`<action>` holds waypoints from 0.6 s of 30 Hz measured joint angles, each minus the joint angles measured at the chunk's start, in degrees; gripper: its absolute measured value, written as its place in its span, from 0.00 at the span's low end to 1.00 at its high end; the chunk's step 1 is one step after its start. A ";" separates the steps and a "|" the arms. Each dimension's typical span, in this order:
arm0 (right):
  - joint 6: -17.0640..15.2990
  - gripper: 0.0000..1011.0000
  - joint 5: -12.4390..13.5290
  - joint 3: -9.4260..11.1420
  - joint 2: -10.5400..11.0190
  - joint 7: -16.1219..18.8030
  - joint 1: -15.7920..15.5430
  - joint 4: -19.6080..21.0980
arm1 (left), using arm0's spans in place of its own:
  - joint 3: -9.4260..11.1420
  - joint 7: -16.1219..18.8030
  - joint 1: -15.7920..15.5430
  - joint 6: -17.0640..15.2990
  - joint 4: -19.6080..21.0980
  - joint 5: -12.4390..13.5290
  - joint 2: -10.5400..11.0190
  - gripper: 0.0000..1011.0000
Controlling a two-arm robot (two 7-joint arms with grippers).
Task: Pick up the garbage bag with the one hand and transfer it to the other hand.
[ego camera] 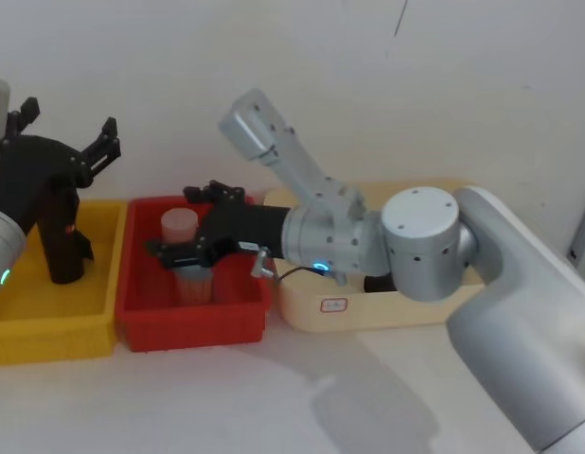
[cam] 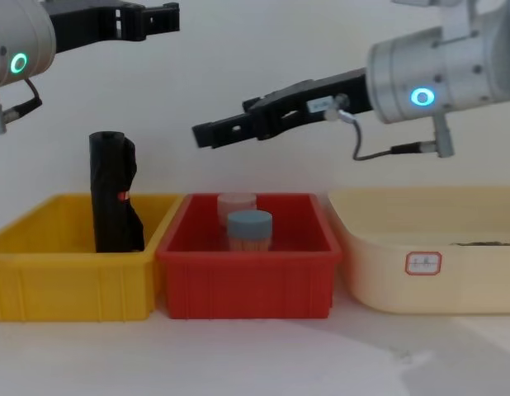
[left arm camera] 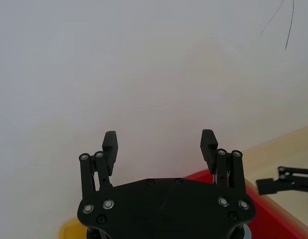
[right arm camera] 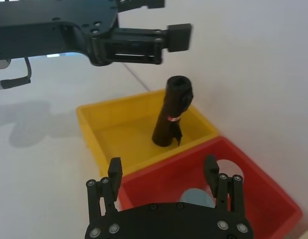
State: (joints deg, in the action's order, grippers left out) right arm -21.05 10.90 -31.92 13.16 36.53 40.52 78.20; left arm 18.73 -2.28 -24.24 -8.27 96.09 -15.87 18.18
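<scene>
Near edge: bare bench [ego camera: 274, 397]. Next, R gripper [right arm camera: 162, 167], blue-ringed arm, spread wide, empty, over red bin [ego camera: 193, 326] w/ jars [cam: 248, 224]. Beside that, yellow bin [ego camera: 46, 331]: garbage bag [cam: 110, 194] standing inside, leaning a bit. Glossy black crinkled roll, small red-orange mark mid-height. Above bag, L gripper [left arm camera: 159, 144], green-ringed arm, spread wide, empty.

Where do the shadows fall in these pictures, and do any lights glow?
Head view: a soft grey shadow lies on the white table under the right arm. Right wrist view: a fainter shadow lies on the table near the yellow bin. Chest view: the green ring on the left arm and the right arm's blue ring glow.
</scene>
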 joint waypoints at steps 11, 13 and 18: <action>-1.96 0.99 -1.70 -2.94 -2.06 -1.42 2.82 -3.84 | 0.00 0.00 0.00 0.00 0.00 -0.01 0.00 0.99; -2.03 0.99 -1.93 -3.25 -2.21 -1.69 3.10 -4.35 | 0.00 0.00 0.00 0.00 0.00 -0.01 0.00 0.99; -2.07 0.99 -2.46 -3.94 -2.57 -2.24 3.69 -5.75 | 0.00 0.00 0.00 0.00 0.00 -0.01 0.00 0.99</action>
State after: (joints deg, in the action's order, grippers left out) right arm -23.12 8.44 -35.86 10.59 34.29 44.20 72.45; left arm 18.73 -2.29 -24.24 -8.28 96.09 -15.88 18.18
